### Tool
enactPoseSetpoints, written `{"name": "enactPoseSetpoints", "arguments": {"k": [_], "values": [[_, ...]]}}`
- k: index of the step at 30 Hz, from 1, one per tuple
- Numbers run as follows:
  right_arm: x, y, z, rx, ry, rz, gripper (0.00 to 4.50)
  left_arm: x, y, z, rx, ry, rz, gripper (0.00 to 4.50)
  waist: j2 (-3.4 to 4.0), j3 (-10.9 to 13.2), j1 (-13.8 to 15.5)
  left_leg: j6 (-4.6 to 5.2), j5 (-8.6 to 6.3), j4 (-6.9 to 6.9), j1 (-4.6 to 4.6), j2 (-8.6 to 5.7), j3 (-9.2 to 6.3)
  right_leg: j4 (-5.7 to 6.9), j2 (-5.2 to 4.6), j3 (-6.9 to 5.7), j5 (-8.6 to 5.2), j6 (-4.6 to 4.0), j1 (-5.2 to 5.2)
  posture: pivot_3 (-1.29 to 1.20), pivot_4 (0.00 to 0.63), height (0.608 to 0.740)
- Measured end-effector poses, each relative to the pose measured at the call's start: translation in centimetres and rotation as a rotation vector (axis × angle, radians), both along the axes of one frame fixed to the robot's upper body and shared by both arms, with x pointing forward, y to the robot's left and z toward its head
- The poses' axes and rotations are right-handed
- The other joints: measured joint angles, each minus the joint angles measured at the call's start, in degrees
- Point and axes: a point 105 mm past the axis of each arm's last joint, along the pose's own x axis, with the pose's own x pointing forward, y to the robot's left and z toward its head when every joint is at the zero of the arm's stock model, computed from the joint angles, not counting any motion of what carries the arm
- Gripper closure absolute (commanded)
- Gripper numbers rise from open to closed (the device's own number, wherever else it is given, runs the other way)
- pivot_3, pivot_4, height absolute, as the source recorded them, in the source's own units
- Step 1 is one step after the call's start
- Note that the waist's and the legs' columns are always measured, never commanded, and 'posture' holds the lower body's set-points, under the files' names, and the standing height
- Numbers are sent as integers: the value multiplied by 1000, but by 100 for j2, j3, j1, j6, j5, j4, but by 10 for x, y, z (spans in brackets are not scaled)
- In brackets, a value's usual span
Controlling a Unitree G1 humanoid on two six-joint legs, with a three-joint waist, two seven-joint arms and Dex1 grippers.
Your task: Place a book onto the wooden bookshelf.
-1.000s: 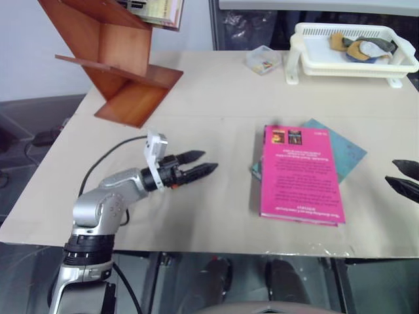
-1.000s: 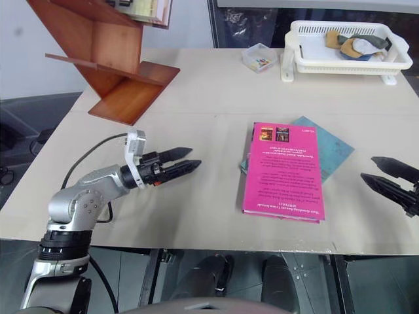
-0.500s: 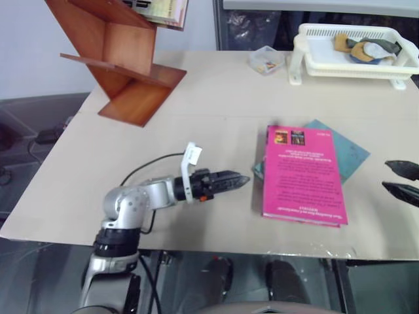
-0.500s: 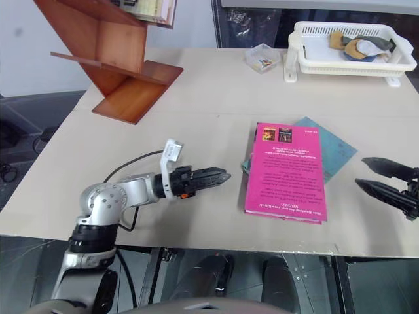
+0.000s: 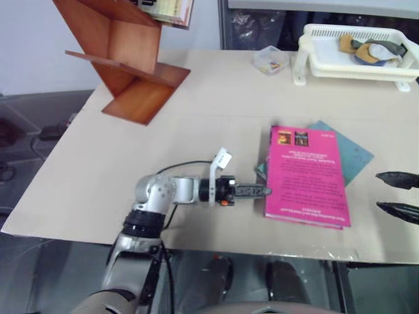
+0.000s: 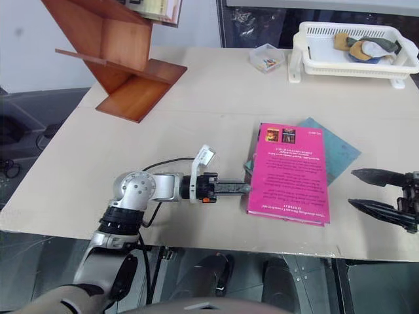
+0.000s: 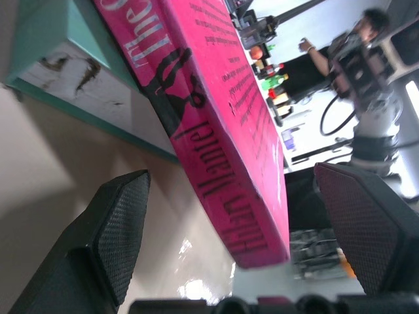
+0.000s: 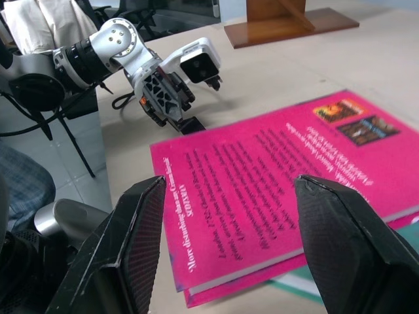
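On the table (image 5: pixel 196 98) | book (image 5: pixel 306 173) spine | lettering, not legible

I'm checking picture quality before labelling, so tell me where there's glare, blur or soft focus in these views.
Left wrist view: bright glare on the table under the magenta-pink paperback book, whose spine lettering is close and soft; the background person is washed out. Right wrist view: the near black fingers are blurred, the cover text legible. Head views: even light, with a faint sheen along the table's near edge.
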Motion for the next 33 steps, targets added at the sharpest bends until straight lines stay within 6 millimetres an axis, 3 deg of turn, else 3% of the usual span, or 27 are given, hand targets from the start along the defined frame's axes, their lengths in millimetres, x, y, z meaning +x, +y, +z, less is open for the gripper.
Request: {"name": "enactPoseSetpoints", "arguments": {"k": [9, 10, 12, 18, 20, 27, 33], "values": [[-3, -6, 2, -14, -11, -32, 1323, 2, -10, 6, -49, 113, -16, 79, -3, -1, -20, 0, 0, 1, 2, 2, 2, 1, 1, 2, 1, 2, 0, 0, 150, 740], [-3, -6, 2, -17, -11, -33, 1323, 2, -10, 6, -45, 118, -18, 472, -4, 0, -17, 0, 0, 2, 1, 1, 2, 0, 1, 2, 1, 3, 0, 0, 150, 740], [-3, -6, 2, -22, -11, -33, 1323, 1, -11, 5, -43, 126, -21, 840, -4, -1, -16, 0, 0, 2, 1, 1, 2, 0, 1, 2, 2, 3, 0, 0, 150, 740], [-1, -8, 4, -34, -17, -39, 1323, -6, -13, -1, -37, 171, -37, 3437, -4, 0, -17, 0, 0, 2, 1, 1, 3, 0, 1, 3, 2, 4, 1, 0, 150, 740], [1, -9, 6, -38, -25, -42, 1323, -8, -13, -3, -36, 184, -40, 4000, -5, 0, -17, 0, 0, 2, 1, 1, 3, 0, 1, 2, 2, 4, 0, 0, 150, 740], [3, -10, 9, -53, -46, -44, 1323, -5, -10, -2, -49, 198, -10, 4000, -5, 0, -17, 0, 0, 3, 1, 1, 4, 0, 1, 3, 2, 4, 0, 0, 150, 740], [5, -12, 8, -51, -44, -54, 1323, 8, 10, 3, -85, 177, 95, 4000, -4, -1, -18, -1, 0, 4, 2, 2, 4, 1, 1, 3, 2, 4, 0, 0, 150, 740]]}}
